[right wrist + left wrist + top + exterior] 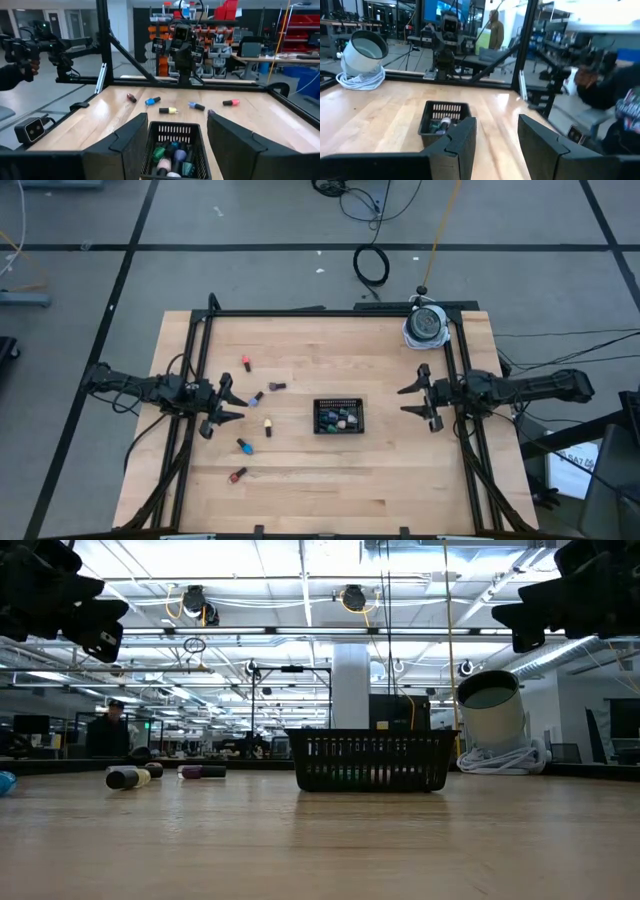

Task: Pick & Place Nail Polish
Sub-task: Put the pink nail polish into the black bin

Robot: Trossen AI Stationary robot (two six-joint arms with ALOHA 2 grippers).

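Several nail polish bottles lie on their sides on the table's left half: a red one (246, 363), a dark one (277, 386), a blue-purple one (256, 397), a yellow one (268, 426), a blue one (243, 446) and another red one (237, 476). More bottles (172, 159) lie inside the black mesh tray (339, 416) at the table's middle. My left gripper (238, 401) is open and empty, held above the table beside the loose bottles. My right gripper (408, 401) is open and empty, right of the tray, pointing at it (177, 122).
A white cylindrical lamp with a coiled cord (427, 326) stands at the far right corner. Black frame rails (330, 311) run along the table's far edge and both sides. Bare wood lies between the tray and the near edge. A person (495, 30) stands in the room beyond.
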